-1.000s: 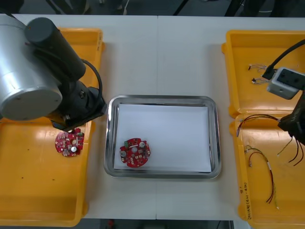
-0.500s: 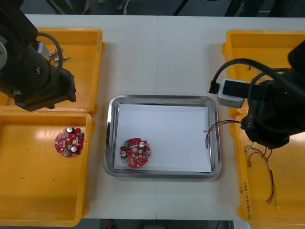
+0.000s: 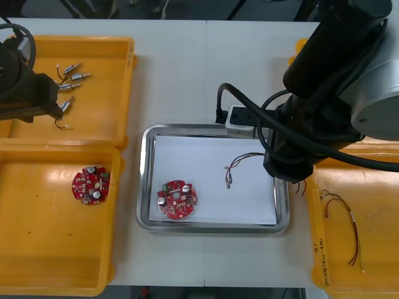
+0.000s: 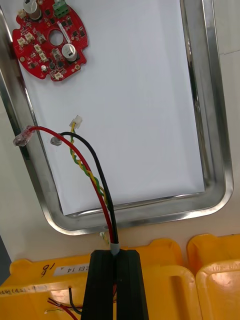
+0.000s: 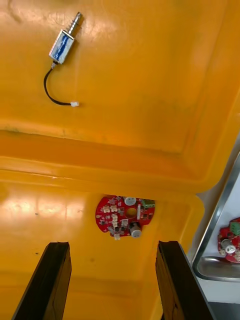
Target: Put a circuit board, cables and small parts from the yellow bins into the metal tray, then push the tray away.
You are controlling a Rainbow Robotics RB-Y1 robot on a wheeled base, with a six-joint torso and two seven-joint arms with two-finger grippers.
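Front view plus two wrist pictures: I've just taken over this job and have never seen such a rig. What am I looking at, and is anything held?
This is a two-armed robot at a light table. The front view looks down from above the arms. Each upright picture comes from a camera on one wrist, with that arm's two black fingers at the bottom.

In the middle lies the metal tray, white inside, with one red circuit board in it. Yellow bins flank it. The left near bin holds another board, the left far bin holds small metal parts, and the right near bin holds more cables.

The right gripper is shut on a cable of red, black and yellow wires, whose free ends hang over the tray. The left gripper is open, holding nothing, above the left bins.
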